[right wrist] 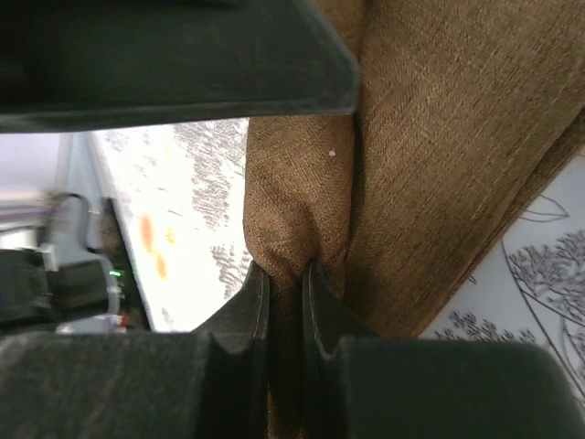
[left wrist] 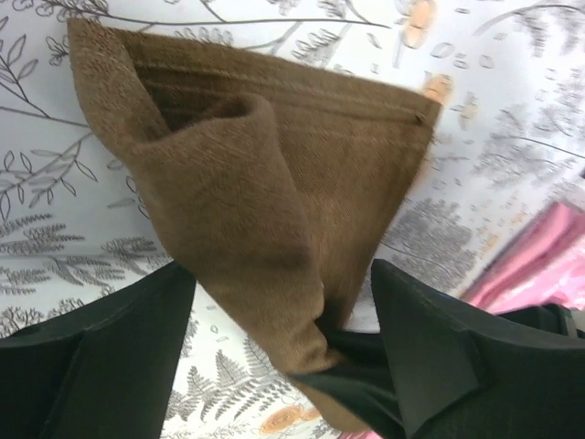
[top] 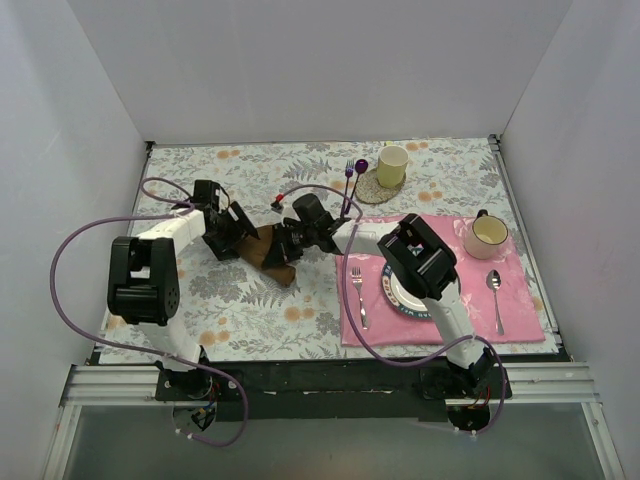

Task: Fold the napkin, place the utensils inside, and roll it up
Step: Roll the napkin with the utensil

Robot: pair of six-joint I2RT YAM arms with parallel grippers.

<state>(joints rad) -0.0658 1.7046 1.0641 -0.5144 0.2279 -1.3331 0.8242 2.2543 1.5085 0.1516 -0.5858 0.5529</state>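
The dark brown napkin (top: pixel 268 255) is bunched and lifted off the floral cloth at centre left, between my two grippers. In the left wrist view the napkin (left wrist: pixel 265 183) hangs as a loose folded cone. My right gripper (top: pixel 292 238) is shut on a fold of the napkin (right wrist: pixel 302 183), with its jaws (right wrist: pixel 283 274) pinched tight on the cloth. My left gripper (top: pixel 232 232) is open, its fingers (left wrist: pixel 430 347) spread wide on either side of the napkin without touching it. A silver fork (top: pixel 357 292) and a silver spoon (top: pixel 494 290) lie on the pink placemat (top: pixel 520 310).
A plate (top: pixel 400 297) on the placemat is partly hidden by my right arm. A cream-yellow mug (top: pixel 487 235) stands at the mat's back right. A yellow cup (top: pixel 392 164) on a coaster and a purple fork and spoon (top: pixel 352 172) are at the back.
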